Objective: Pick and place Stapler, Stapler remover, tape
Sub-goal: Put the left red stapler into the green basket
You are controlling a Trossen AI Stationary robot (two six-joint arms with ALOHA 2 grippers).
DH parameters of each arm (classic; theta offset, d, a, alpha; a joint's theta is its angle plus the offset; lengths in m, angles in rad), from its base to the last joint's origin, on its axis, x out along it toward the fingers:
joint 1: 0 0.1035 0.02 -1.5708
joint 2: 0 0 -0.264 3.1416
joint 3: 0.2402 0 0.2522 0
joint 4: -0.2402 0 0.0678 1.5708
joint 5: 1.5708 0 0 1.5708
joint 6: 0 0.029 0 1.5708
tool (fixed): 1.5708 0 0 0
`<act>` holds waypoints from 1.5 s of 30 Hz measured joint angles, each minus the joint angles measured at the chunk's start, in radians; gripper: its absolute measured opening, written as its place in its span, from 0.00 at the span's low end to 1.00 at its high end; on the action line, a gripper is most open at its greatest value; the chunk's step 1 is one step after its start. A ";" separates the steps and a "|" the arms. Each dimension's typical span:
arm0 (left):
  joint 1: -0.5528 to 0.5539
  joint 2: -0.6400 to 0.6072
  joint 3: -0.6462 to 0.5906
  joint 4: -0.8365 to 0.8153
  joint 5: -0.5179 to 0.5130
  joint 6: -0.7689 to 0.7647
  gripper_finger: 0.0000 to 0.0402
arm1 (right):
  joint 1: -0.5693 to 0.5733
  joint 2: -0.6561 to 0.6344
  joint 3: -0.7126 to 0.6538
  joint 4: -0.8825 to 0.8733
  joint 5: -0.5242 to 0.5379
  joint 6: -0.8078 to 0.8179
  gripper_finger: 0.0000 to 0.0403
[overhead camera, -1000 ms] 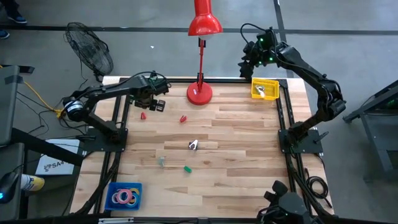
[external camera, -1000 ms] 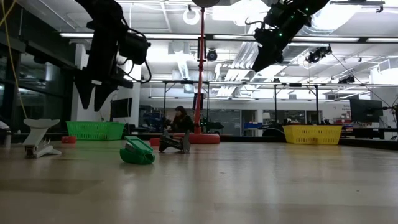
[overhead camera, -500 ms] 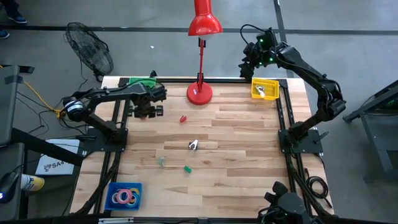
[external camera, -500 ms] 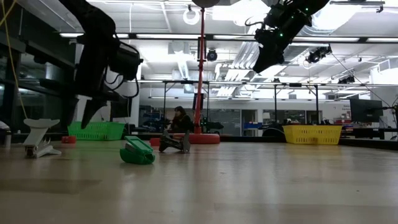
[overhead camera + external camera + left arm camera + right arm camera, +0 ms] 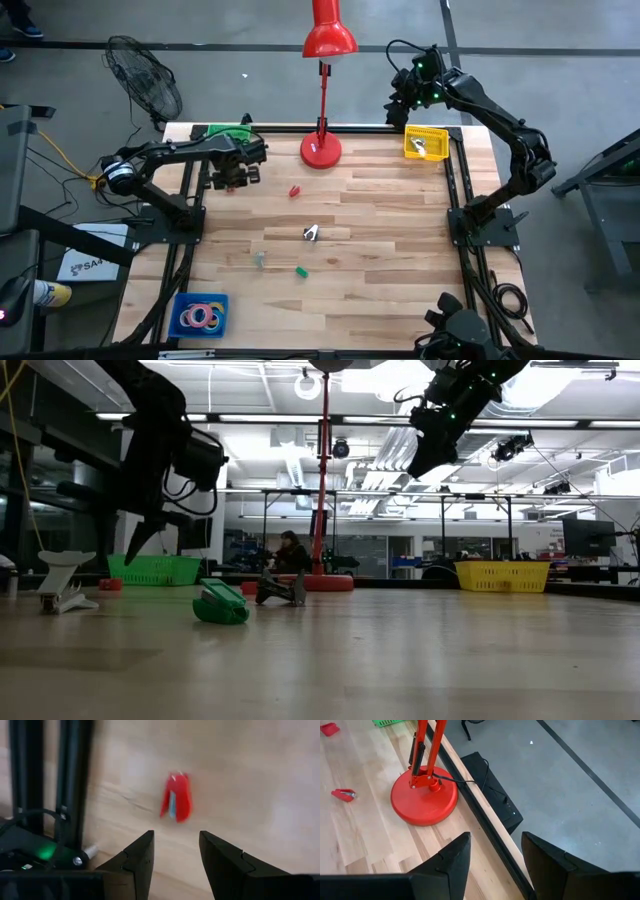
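Hovering over the desk [image 5: 400, 260] with the left end effector [image 5: 175, 851] empty, fingers parted narrowly — small red stapler [image 5: 176, 797] lying just ahead, between the tips. Probably handling light, rigid, slippery; gripping across its narrow sides. Right end effector [image 5: 492, 851] waiting, parted, beside the lamp base [image 5: 424, 795].

A white sheet [image 5: 88, 263] on the floor, at the frame's lower left, shows "SA" followed by more letters.
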 joint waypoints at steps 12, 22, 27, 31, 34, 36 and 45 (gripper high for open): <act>0.001 -0.001 -0.053 0.107 -0.061 -0.155 0.38 | 0.000 0.000 -0.002 0.003 -0.005 0.000 0.42; 0.001 -0.001 -0.098 0.110 -0.096 -0.207 0.38 | 0.000 0.000 -0.072 0.015 -0.030 0.000 0.42; 0.001 -0.001 -0.098 0.112 -0.149 -0.153 0.38 | 0.000 0.000 -0.095 0.024 -0.030 0.000 0.42; 0.029 -0.001 -0.098 0.116 -0.136 -0.094 0.38 | 0.000 0.000 -0.095 0.040 -0.031 0.000 0.42; 0.059 -0.001 -0.098 0.141 -0.134 -0.059 0.38 | 0.000 0.000 -0.095 0.042 -0.032 0.000 0.42; 0.082 -0.001 -0.098 0.163 -0.123 -0.030 0.38 | 0.000 0.000 -0.095 0.042 -0.033 0.000 0.42; 0.141 -0.001 -0.098 0.212 -0.063 0.097 0.38 | 0.000 0.000 -0.095 0.042 -0.033 0.000 0.42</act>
